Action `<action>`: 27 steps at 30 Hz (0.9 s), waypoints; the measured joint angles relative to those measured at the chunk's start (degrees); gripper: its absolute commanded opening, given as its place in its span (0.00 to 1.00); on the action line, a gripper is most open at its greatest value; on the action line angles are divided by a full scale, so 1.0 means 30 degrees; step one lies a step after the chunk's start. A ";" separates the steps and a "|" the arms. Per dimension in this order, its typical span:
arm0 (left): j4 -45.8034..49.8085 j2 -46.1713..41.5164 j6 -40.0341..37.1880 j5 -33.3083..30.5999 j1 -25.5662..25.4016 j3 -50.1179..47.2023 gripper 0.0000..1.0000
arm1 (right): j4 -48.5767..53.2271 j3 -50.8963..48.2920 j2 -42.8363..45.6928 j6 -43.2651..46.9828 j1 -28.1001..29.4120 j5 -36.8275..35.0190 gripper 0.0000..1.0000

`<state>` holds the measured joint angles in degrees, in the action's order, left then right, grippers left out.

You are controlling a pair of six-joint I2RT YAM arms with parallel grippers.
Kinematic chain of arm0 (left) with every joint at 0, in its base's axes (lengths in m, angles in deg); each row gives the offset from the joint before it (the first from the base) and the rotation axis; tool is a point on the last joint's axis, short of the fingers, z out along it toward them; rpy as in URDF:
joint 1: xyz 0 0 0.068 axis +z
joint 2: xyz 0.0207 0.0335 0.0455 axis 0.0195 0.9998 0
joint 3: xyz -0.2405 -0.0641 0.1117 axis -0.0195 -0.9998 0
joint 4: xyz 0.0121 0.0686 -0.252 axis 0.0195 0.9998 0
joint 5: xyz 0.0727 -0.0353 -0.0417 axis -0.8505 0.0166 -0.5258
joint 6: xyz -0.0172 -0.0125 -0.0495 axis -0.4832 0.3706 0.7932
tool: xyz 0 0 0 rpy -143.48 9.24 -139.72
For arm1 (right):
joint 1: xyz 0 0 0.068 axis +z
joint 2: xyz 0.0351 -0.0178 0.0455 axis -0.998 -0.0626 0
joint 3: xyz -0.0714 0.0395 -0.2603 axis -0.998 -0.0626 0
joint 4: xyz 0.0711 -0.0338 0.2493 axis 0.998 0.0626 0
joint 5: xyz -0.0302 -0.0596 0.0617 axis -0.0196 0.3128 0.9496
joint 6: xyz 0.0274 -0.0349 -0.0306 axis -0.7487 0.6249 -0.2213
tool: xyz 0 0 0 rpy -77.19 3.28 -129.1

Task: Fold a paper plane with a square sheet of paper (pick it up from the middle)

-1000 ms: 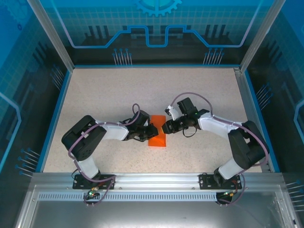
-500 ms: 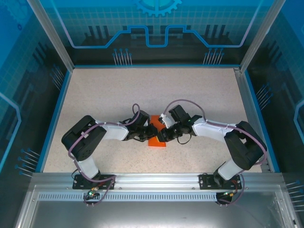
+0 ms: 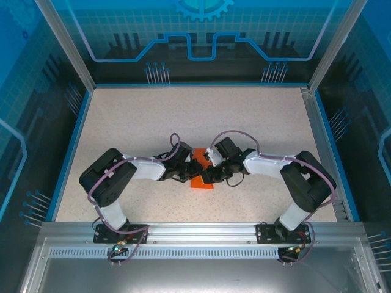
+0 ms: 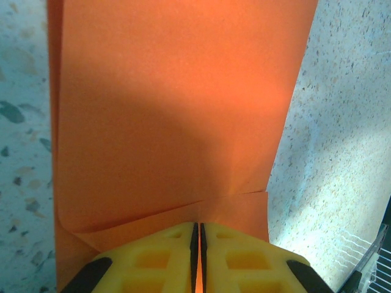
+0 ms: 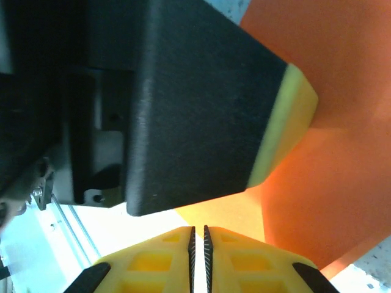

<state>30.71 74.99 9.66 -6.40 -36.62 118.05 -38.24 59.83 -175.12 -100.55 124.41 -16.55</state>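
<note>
Left gripper (image 4: pixel 198 256): my yellow fingers are pressed together with barely a slit between them, pressing down on the middle of the orange sheet, which runs from them toward 12 o'clock in my wrist view.
Square sheet of paper (image 3: pixel 201 180): already creased to a smaller rectangle, lying on the speckled table (image 3: pixel 140 116) at its centre, between my two wrists; one folded flap shows by my left fingers.
Right gripper (image 5: pixel 198 253): closed as well, at the sheet's 3 o'clock side; whether it nips paper I cannot tell, since my left finger (image 5: pixel 201 116) blocks the view.
Step in hand: I judge a mid-fold crease, both pincers meeting over the sheet.
Next move: probably pressing the crease flat while my left gripper keeps the edges aligned.
</note>
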 measured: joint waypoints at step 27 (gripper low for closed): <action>-0.0007 0.0073 -0.0022 0.0007 -0.0058 0.0058 0.13 | 0.0656 -0.1005 -0.0393 0.0109 -0.0466 -0.1450 0.17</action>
<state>30.69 75.21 9.59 -6.38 -36.79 118.22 -36.28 56.82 -176.31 -100.23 123.01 -20.90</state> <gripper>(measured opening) 0.129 0.161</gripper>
